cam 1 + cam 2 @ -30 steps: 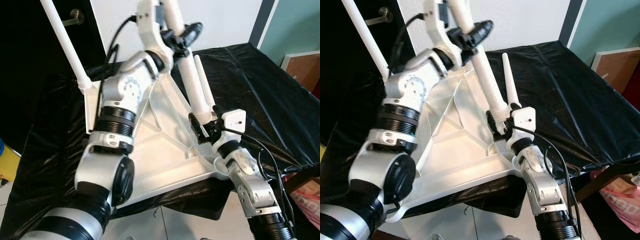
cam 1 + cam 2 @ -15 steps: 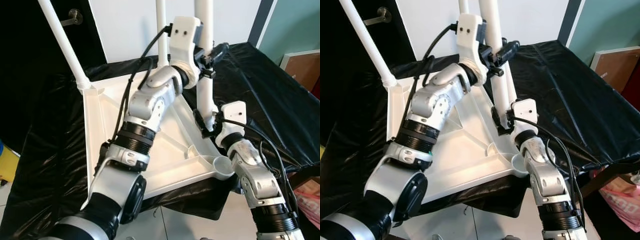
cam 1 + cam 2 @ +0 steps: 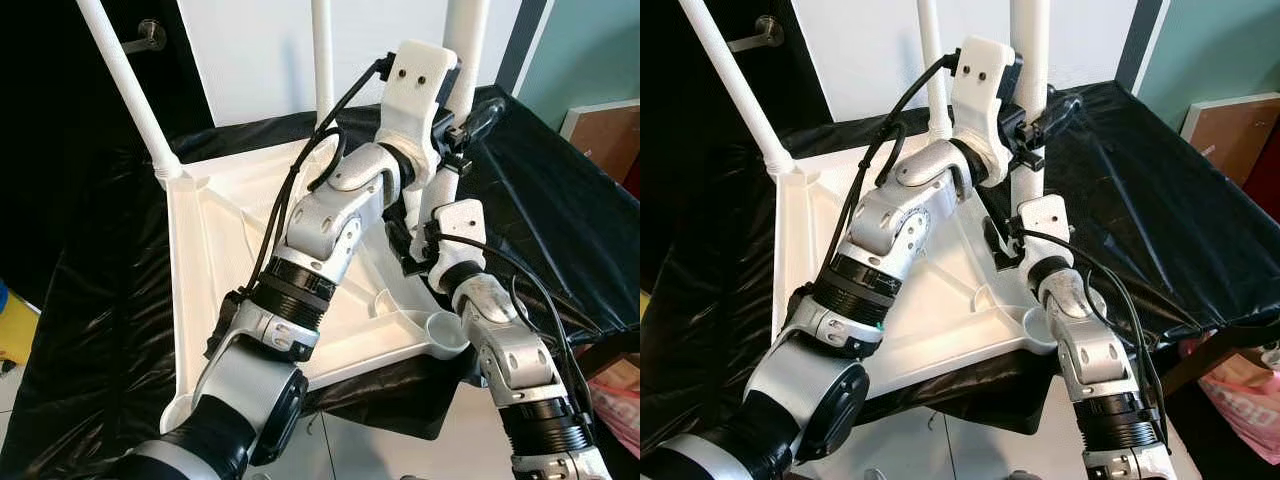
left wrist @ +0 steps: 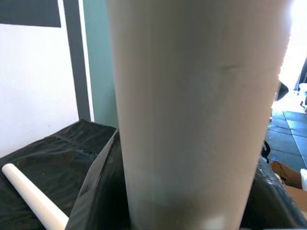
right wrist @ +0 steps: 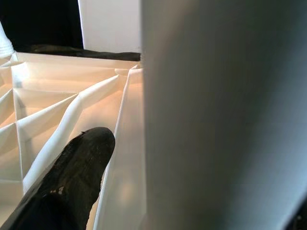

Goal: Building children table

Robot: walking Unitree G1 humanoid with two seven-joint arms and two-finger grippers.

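White unmarked table leg (image 3: 1028,40)

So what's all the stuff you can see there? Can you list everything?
Table top: one, white, upside down on the black sheet, ribs showing.
Legs already standing: two, white, at the far corners.
Held leg: one, white, upright near the right corner.
Loose leg: one, white, lying on the sheet.
Empty socket: one, white, near corner.
Black sheet: one, under everything.
Door handle: one, metal, far left.
Left gripper: around the held leg, high up.
Right gripper: at the held leg's base.
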